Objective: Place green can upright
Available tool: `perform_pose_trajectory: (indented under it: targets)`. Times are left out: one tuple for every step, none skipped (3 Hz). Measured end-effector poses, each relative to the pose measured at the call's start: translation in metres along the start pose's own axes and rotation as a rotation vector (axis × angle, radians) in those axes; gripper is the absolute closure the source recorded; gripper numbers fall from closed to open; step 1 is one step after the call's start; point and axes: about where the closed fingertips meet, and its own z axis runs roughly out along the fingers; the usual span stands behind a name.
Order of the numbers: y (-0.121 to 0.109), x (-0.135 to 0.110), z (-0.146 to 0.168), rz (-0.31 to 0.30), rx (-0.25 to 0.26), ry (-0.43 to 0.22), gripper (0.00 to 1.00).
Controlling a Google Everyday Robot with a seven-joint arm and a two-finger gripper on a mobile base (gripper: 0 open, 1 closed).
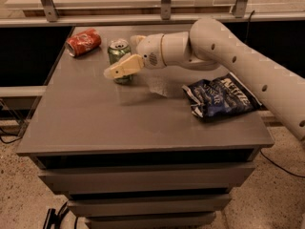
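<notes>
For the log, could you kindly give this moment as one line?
green can: upright on table | end effector: open, at can

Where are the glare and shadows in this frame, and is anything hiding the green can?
Camera view: soft, warm light with no hard shadows; the table shows a pale reflection under the arm. Same view: the green can has a bright rim; the tool, open at the table's back left, puts its near finger across the can's lower half.
</notes>
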Motion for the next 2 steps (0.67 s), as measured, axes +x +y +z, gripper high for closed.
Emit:
perform_pose_trajectory:
  targets:
    - [0.0016,-0.0003,-0.0085,0.012,-0.018,0.045,0.00]
    - [0.0022,0.0007,-0.0089,0.015,-0.021,0.049,0.00]
